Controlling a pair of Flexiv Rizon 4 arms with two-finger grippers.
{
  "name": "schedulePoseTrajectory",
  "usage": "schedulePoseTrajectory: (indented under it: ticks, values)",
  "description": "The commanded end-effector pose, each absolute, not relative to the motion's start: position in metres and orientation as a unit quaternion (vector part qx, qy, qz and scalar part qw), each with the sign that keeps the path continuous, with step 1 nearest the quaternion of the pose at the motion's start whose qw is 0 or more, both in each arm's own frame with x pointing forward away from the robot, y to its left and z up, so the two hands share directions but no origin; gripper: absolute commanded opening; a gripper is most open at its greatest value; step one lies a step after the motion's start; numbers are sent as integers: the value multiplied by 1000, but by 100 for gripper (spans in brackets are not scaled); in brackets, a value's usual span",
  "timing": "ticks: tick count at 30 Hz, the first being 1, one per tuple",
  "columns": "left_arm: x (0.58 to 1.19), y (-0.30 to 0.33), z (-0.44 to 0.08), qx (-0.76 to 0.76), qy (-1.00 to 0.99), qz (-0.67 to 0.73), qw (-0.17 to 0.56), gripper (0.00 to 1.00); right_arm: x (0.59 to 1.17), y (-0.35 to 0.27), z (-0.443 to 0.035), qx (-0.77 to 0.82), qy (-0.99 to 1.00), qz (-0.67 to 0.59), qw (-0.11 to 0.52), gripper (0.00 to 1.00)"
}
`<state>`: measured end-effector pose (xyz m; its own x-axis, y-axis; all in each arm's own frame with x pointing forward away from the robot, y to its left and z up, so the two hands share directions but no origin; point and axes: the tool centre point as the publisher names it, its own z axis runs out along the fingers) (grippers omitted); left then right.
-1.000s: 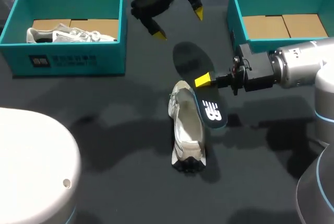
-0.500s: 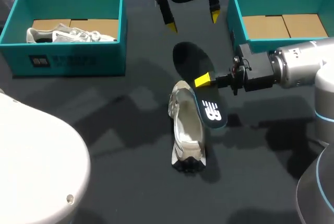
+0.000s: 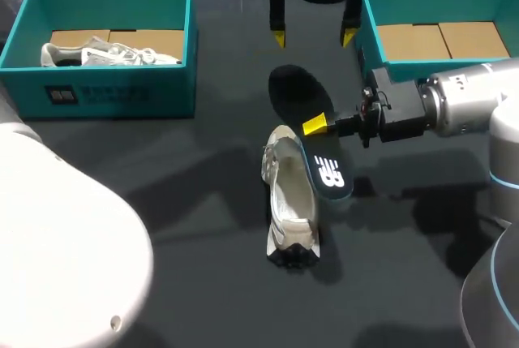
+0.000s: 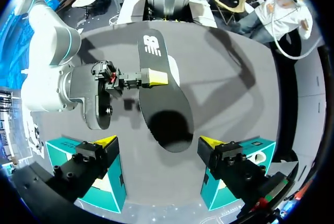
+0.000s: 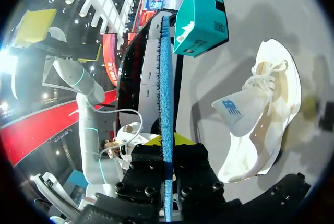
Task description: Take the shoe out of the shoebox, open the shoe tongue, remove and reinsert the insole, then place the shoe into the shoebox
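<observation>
A dark insole (image 3: 312,133) hangs tilted above the table, and my right gripper (image 3: 318,125) is shut on its edge. From the right wrist, the insole (image 5: 165,109) shows edge-on between the fingers. A white shoe (image 3: 290,202) stands on its sole below and left of the insole, its tongue (image 5: 235,112) folded out. My left gripper (image 3: 314,37) stands open over the far end of the insole, holding nothing. In the left wrist view the insole (image 4: 163,104) is ahead of my open left gripper (image 4: 159,142), and the shoe is mostly hidden under it.
A teal shoebox (image 3: 105,92) at the back left holds another white shoe (image 3: 105,54). A second teal shoebox (image 3: 369,27) at the back right has only cardboard on its floor. My left arm's white body (image 3: 65,267) fills the near left corner.
My left gripper has swung to the right along the back of the table and turned square above the insole's far end. The right gripper, insole and shoe have stayed put.
</observation>
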<state>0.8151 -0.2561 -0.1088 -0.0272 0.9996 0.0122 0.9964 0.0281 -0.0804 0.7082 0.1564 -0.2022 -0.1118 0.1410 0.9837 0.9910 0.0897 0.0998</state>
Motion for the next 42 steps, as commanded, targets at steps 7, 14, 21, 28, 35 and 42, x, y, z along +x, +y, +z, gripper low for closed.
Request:
schedulePoseTrajectory:
  ticks: [7, 14, 21, 28, 35, 42]
  values:
    - [809, -261, -101, -698, -715, 14, 39, 100, 707, 157, -203, -488, -581, -467, 454, 0]
    - [804, -263, -97, -699, -715, 10, 20, 100, 707, 157, -203, -488, -581, -467, 454, 0]
    - [793, -250, -85, -697, -716, 32, -26, 100, 707, 157, -203, -488, -581, -467, 454, 0]
    - [791, -227, -81, -680, -723, 86, -91, 100, 707, 157, -203, -488, -581, -467, 454, 0]
    - [788, -216, -89, -668, -722, 131, -126, 100, 707, 157, -203, -488, -581, -467, 454, 0]
    - [784, -208, -86, -659, -720, 142, -166, 100, 707, 157, -203, -488, -581, -467, 454, 0]
